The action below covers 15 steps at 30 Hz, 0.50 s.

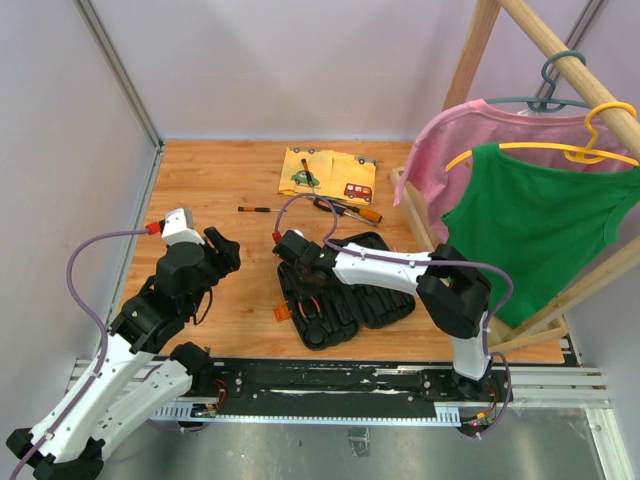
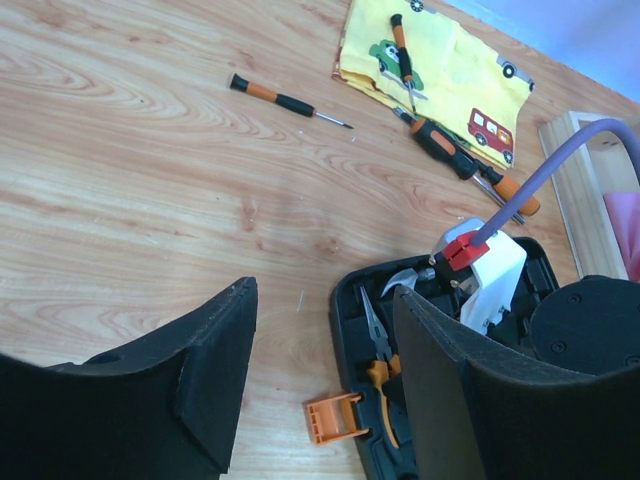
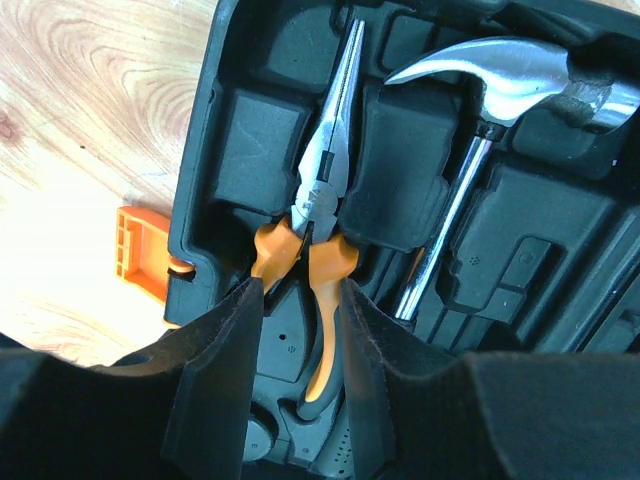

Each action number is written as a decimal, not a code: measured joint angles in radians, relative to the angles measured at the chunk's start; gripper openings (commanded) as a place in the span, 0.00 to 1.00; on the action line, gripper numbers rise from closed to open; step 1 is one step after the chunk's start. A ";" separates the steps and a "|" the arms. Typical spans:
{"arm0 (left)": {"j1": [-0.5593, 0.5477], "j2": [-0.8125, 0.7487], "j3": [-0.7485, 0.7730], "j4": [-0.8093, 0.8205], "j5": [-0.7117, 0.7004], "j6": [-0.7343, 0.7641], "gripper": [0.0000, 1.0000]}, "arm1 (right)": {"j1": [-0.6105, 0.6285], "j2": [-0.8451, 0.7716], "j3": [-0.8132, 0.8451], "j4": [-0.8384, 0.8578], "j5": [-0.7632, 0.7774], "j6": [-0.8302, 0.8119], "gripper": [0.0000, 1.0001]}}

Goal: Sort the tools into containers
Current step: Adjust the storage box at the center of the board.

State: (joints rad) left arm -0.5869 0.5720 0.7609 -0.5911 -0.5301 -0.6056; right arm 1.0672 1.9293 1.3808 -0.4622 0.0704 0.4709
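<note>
The black tool case (image 1: 385,300) lies open in the middle of the table, its orange latch (image 2: 335,417) sticking out on the left. In its moulded slots lie the orange-handled pliers (image 3: 325,170) and the steel hammer (image 3: 500,80). My right gripper (image 3: 300,290) is down inside the case, shut on the pliers' two handles. My left gripper (image 2: 322,290) hovers open and holds nothing, left of the case. A thin screwdriver (image 1: 255,209) lies on bare wood. Two orange-and-black screwdrivers (image 1: 345,208) lie behind the case, and another screwdriver (image 1: 307,170) rests on the cloth.
A yellow cloth printed with cars (image 1: 335,175) lies at the back of the table. A wooden clothes rack (image 1: 520,40) with a pink shirt (image 1: 450,150) and a green shirt (image 1: 540,220) stands on the right, its base (image 1: 415,215) beside the case.
</note>
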 measured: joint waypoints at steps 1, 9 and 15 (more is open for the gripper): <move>0.000 0.000 0.000 0.000 0.000 0.000 0.61 | 0.000 0.005 0.007 -0.006 0.000 0.000 0.37; 0.000 0.000 -0.002 0.000 -0.008 0.000 0.63 | 0.000 0.025 0.038 -0.040 0.000 -0.001 0.37; 0.000 0.000 -0.002 0.000 -0.011 0.000 0.63 | 0.000 0.025 0.037 -0.039 -0.007 0.000 0.36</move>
State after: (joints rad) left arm -0.5869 0.5724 0.7589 -0.5907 -0.5407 -0.6056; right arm 1.0672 1.9541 1.4174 -0.5007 0.0635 0.4706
